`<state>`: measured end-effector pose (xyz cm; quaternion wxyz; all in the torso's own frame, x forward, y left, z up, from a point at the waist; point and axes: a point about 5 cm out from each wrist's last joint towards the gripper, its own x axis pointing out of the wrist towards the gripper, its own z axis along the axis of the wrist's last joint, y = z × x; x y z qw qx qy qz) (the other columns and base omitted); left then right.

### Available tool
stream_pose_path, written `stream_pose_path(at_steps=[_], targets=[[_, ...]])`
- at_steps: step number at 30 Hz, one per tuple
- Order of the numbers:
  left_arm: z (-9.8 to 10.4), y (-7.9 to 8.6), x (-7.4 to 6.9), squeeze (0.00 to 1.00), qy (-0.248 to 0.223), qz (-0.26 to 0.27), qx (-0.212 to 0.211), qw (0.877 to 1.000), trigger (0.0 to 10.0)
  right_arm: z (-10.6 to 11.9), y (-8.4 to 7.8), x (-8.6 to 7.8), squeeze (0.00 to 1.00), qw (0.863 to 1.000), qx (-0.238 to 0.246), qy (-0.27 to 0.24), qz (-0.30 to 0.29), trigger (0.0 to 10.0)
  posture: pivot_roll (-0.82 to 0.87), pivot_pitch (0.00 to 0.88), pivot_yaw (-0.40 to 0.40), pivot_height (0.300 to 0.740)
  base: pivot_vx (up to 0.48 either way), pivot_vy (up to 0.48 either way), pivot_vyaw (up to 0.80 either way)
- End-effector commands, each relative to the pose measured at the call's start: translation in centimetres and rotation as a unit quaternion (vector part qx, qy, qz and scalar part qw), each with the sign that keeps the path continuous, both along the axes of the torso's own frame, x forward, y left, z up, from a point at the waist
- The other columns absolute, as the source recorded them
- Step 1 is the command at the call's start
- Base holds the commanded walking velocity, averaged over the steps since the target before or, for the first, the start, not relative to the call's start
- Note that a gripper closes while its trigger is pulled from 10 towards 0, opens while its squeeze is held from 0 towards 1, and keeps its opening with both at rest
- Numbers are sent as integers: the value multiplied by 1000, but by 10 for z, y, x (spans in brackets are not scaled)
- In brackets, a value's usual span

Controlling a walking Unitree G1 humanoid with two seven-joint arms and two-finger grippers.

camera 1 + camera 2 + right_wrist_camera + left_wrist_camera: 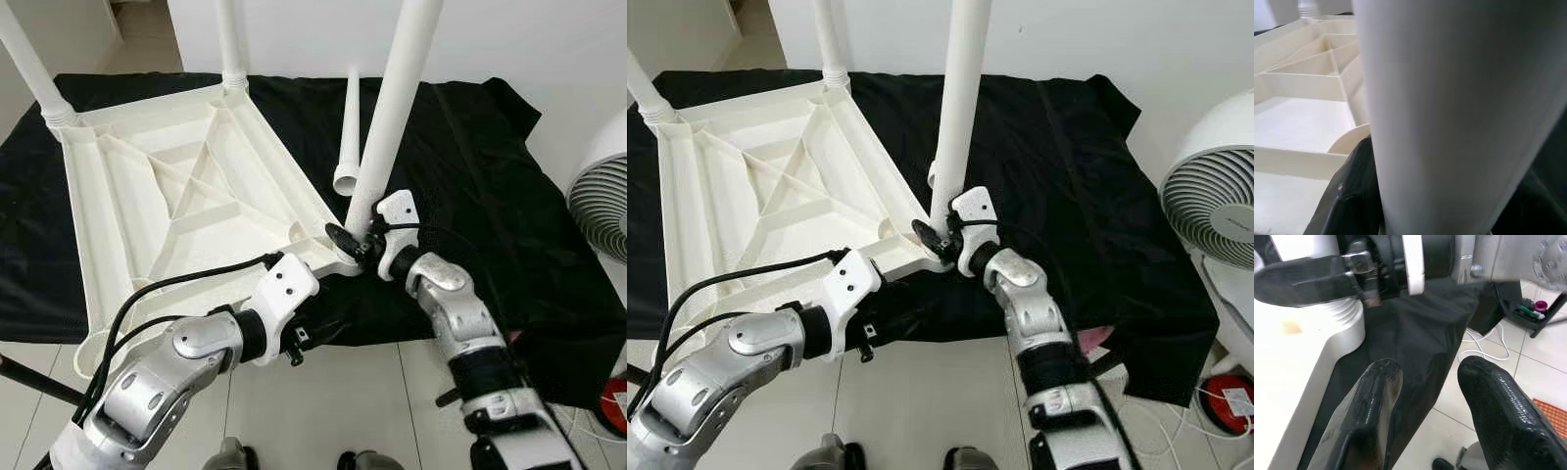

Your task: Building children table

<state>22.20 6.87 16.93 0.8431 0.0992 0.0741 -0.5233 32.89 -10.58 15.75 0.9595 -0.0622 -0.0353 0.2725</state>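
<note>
A white plastic table top (167, 196) lies upside down on a black cloth (470, 196). Two white legs (29, 64) (230, 44) stand in its far corners. A third leg (392, 108) stands tilted at the near right corner socket (1347, 323), and my right gripper (358, 243) is shut on its lower end; one black finger (1352, 196) presses against it. A fourth leg (350, 137) lies loose on the cloth behind. My left gripper (1427, 367) is open and holds nothing, low beside that same corner, over the cloth's front edge.
A white fan (600, 196) stands at the right, with a red object (615, 406) and white cables (1484, 340) on the tiled floor near it. A black stand leg (29, 382) crosses the floor at the lower left. A white wall rises behind the cloth.
</note>
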Motion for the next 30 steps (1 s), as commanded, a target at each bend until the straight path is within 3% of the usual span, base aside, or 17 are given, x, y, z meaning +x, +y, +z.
stream_pose_path(at_steps=[1, 5, 14, 15, 16, 17, 24, 25, 26, 30], targets=[[-2, -2, -6, 0, 12, -31, 3, 999, 10000, -16, -3, -5, 0, 998, -16, 34, -51, 10000, 2, 123, 18, 740, 0, 0, 0], [-1, -4, -5, 0, 11, -34, 2, 999, 10000, -23, 3, -21, 0, 984, 9, 37, -177, 10000, -2, 110, 9, 740, 0, 0, 0], [-1, -5, -4, 0, 8, -31, -1, 999, 10000, -24, 13, -29, 0, 977, 40, 51, -203, 10000, -1, 95, -1, 740, 0, 0, 0], [-2, -5, -4, 0, 8, -31, -1, 999, 10000, -22, 12, -29, 310, 977, 48, 47, -204, 10000, 0, 90, -6, 740, 0, 0, 0], [-2, -5, -4, 0, 8, -31, -1, 999, 10000, -22, 12, -29, 310, 977, 48, 47, -204, 10000, 0, 90, -6, 740, 0, 0, 0], [-2, -5, -4, 0, 8, -30, -1, 1000, 10000, -19, 11, -29, 1000, 977, 52, 40, -202, 10000, -1, 88, -8, 740, 0, 0, 0], [-3, -4, -3, 0, 6, -24, 0, 1000, 10000, -6, 9, -29, 1000, 983, 67, 14, -170, 10000, 3, 83, -17, 740, 0, 0, 0], [-3, -4, -3, 0, 6, -23, 0, 1000, 10000, -6, 10, -29, 847, 987, 60, 12, -146, 10000, 4, 82, -19, 740, 0, 0, 0], [-3, -4, -2, 0, 5, -20, 0, 1000, 10000, -6, 11, -29, 0, 993, 58, 18, -103, 10000, 6, 82, -21, 740, 0, 0, 0], [-3, -3, -2, 0, 4, -17, -1, 1000, 10000, -4, 11, -27, 0, 996, 61, 23, -56, 10000, 3, 87, -20, 740, 0, 0, 0]])
